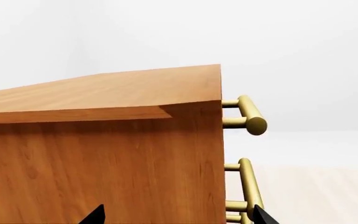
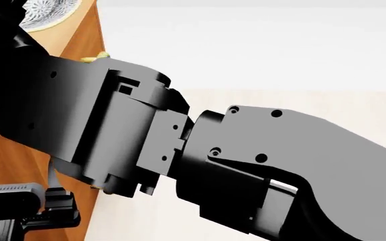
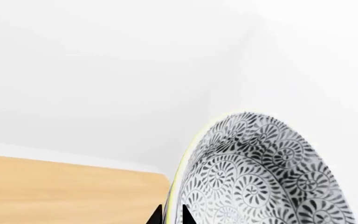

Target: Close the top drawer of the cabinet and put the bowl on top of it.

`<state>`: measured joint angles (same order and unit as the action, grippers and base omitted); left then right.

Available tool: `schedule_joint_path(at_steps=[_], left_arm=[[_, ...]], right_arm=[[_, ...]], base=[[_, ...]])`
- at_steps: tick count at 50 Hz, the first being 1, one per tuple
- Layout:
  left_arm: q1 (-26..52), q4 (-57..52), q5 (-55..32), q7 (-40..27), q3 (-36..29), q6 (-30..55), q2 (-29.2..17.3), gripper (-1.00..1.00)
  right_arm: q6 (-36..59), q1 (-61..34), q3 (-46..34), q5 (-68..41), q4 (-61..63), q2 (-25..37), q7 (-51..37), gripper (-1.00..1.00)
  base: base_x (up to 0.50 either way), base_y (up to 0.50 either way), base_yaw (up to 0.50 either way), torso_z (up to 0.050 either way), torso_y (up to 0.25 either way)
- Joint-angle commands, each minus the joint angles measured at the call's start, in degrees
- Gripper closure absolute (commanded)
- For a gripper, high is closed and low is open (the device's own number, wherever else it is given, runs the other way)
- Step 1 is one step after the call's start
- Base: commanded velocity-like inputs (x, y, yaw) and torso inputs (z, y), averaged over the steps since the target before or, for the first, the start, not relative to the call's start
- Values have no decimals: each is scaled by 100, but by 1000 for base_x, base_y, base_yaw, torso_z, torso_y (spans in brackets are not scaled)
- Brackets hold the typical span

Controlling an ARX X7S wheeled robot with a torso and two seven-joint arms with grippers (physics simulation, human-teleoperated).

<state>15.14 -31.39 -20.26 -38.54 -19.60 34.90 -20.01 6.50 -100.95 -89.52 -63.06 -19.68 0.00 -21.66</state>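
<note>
From my head camera the bowl (image 2: 45, 12) sits at the upper left of the frame over the cabinet (image 2: 79, 37) top, near its front edge, with my dark right arm (image 2: 179, 150) filling most of the frame. My right claw (image 3: 171, 215) pinches the bowl's rim, tips close together. My left claw (image 1: 177, 215) is spread, facing the cabinet's side corner; the top drawer's handle (image 1: 249, 114) juts past the front edge. Pale floor (image 1: 316, 186) and white walls lie open beyond.
</note>
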Motion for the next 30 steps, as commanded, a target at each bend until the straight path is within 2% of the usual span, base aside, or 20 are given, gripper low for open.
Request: schedule_joint_path(at_steps=[1, 30], left_arm=[[-5, 38, -12, -5, 4, -37, -8, -100], [-52, 136, -62, -10, 37, -159, -28, -100]], right_arm=[[-12, -5, 53, 136, 195, 0, -52, 100], [51, 404, 50, 374, 236, 0, 111, 100]], base=[[0, 0, 0, 0, 0], [0, 0, 0, 0, 0]])
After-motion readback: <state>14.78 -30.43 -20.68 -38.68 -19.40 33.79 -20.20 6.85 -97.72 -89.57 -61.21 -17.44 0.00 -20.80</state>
